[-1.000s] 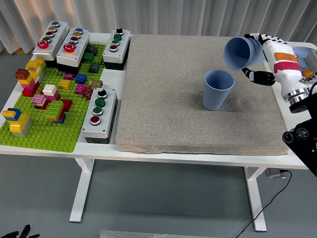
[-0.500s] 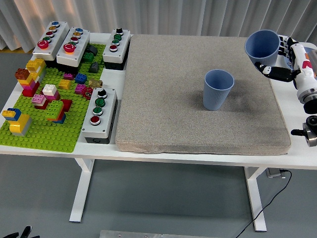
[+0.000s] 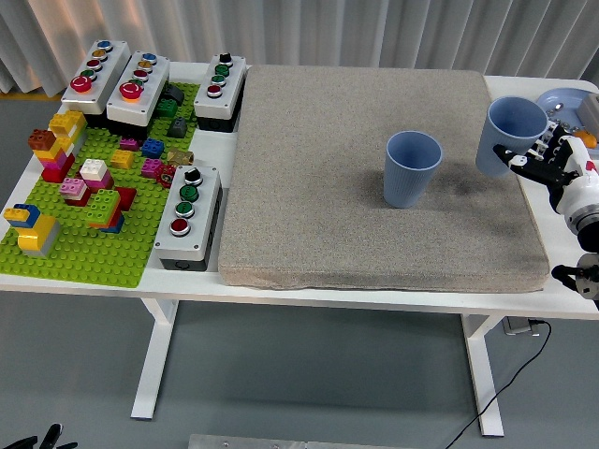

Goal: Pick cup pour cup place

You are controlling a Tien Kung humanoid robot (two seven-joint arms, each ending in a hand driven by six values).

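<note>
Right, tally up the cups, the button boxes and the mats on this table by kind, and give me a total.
Blue paper cups: 2, one standing on the mat, one at the mat's right edge by the right hand.
Grey push-button boxes: 4.
Grey felt mat: 1.
Green brick baseplate: 1.
Total: 8.

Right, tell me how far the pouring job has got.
The pour looks done: the held cup is upright again, still in the air above the mat's right edge beside the other cup. The right hand still grips it. Left: set it down, let go and pull back.
</note>
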